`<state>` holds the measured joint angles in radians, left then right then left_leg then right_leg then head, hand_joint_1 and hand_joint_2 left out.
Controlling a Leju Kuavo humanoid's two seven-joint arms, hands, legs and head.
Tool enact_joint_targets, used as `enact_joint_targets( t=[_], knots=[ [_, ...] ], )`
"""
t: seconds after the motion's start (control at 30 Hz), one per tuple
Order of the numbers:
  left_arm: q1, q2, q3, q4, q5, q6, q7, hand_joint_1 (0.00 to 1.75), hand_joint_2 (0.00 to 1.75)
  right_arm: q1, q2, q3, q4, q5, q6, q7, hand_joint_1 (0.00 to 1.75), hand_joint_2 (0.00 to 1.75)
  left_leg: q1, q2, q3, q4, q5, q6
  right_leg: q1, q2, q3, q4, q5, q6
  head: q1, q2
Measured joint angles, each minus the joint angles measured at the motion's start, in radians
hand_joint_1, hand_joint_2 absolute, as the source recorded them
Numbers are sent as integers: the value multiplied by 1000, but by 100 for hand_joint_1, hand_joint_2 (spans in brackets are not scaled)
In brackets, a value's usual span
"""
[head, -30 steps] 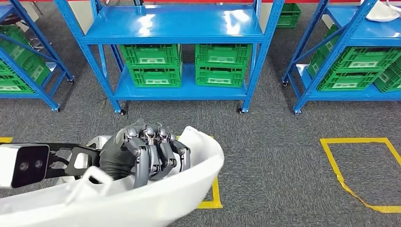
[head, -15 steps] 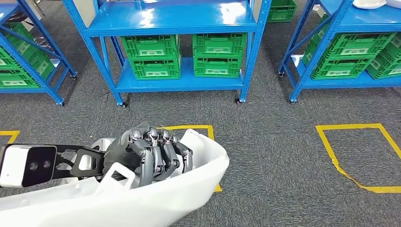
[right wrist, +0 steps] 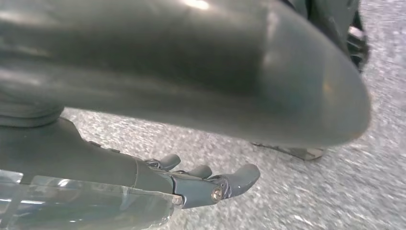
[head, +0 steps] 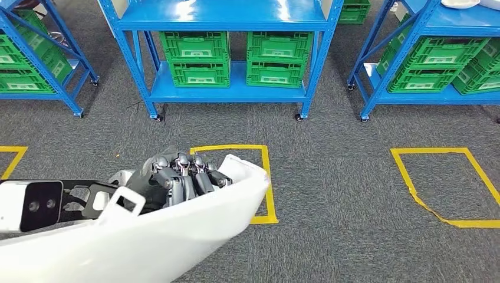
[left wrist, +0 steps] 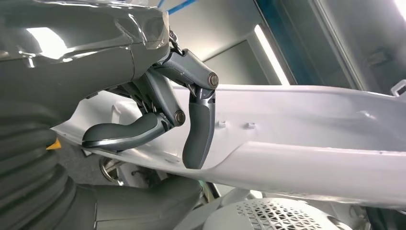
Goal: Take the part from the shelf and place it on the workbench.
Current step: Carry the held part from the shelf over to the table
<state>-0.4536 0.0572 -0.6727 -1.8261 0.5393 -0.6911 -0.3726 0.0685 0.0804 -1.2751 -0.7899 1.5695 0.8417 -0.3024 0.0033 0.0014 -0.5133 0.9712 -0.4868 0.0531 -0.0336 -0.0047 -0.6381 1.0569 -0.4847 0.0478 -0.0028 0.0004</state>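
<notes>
Head view looks down at grey carpet with the left hand low at about 8 o'clock, its dark fingers curled over the rim of a large white moulded plastic shell part. That part fills the lower left of the picture. Its long axis runs from 8 o'clock up toward 2 o'clock, ending at a rounded tip just over a yellow tape square on the floor. The part is already off the shelf and carried in front of the body. No worktop can be seen, so I judge the carrying leg is under way and the set-down is not yet near.

The relation that matters is that the hand sits near the part's far end, on its inner side, while most of the shell's length trails back toward the robot. A set-down will probably need that long axis lined up with the surface first.

Left wrist view adds the underside of the grasp: the thick grey thumb lies against one face of the white wall and a dark finger hooks down over its edge, so the hand is clamped on the part.

Right wrist view shows the right hand hanging above the carpet, fingers loosely extended and holding nothing.

At 12 o'clock stands a blue steel shelf rack with green plastic crates on its lower level.
</notes>
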Motion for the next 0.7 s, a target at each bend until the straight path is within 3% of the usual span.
enact_joint_targets(
  t=[0.07,0.1,0.13,0.17,0.23,0.3,0.33,0.4,0.43,0.5,0.57,0.6,0.63,0.67,0.7],
  knots=[
    [11,0,8,0,-12,-3,-2,175,175,-3,0,-6,2,-6,-9,0,0,0,-10,2,-29,1,21,11,2,1,-39,133,-84,-13,3,0],
    [18,1,11,0,-17,-3,-3,175,175,-6,0,-10,5,-9,-12,0,0,0,-16,2,-44,3,32,13,4,1,-50,192,-105,-13,4,0],
    [23,2,15,0,-21,-3,-5,175,175,-8,0,-14,10,-10,-15,0,0,0,-20,3,-60,5,43,15,7,1,-47,226,-104,-7,4,0],
    [27,3,18,0,-23,-3,-6,175,175,-10,0,-18,15,-11,-17,0,0,0,-24,3,-75,7,53,16,10,1,-28,226,-87,0,4,0],
    [31,5,26,0,-26,-3,-9,175,175,-13,-2,-24,24,-12,-20,0,0,0,-29,1,-102,15,69,17,17,1,56,123,-44,3,4,0],
    [33,7,32,-1,-27,-4,-12,175,175,-19,-8,-31,34,-16,-25,0,0,0,-33,1,-121,24,84,12,27,1,155,-29,-45,-10,3,0],
    [35,7,35,-1,-26,-5,-14,175,175,-22,-14,-37,43,-18,-29,0,0,0,-34,2,-127,26,93,9,31,1,183,-78,-52,-17,3,0],
    [38,9,39,-2,-26,-8,-16,175,175,-25,-27,-52,68,-19,-38,0,0,0,-33,3,-136,26,110,1,31,0,189,-107,-51,-25,3,0],
    [40,10,43,-2,-25,-9,-17,175,175,-25,-35,-59,80,-18,-41,1,0,0,-32,1,-142,30,104,-6,29,-3,182,-108,-42,-29,4,0],
    [43,13,50,-4,-24,-9,-18,175,175,-26,-47,-71,98,-13,-46,12,0,0,-27,-3,-163,85,40,-22,21,-13,165,-109,-24,-43,2,0],
    [45,14,53,-6,-24,-9,-19,175,175,-26,-55,-85,107,-7,-53,34,0,0,-13,-4,-195,216,-57,-40,21,-24,144,-101,-8,-49,-2,0],
    [47,14,54,-7,-23,-9,-20,175,175,-26,-57,-91,108,-4,-58,44,0,0,-5,-4,-208,282,-85,-46,21,-29,131,-96,-1,-48,-2,0],
    [49,14,54,-7,-24,-9,-19,175,175,-26,-59,-95,108,-2,-62,51,0,0,1,-3,-209,324,-89,-52,20,-36,117,-89,4,-45,-2,0],
    [51,14,55,-8,-24,-8,-19,175,175,-27,-61,-98,108,0,-66,54,0,0,8,-2,-194,333,-74,-57,18,-44,103,-80,8,-43,-3,0],
    [52,14,55,-8,-24,-8,-19,175,175,-27,-63,-101,108,1,-68,57,0,0,13,1,-161,304,-49,-60,17,-48,89,-71,12,-39,-3,0]
  ],
)
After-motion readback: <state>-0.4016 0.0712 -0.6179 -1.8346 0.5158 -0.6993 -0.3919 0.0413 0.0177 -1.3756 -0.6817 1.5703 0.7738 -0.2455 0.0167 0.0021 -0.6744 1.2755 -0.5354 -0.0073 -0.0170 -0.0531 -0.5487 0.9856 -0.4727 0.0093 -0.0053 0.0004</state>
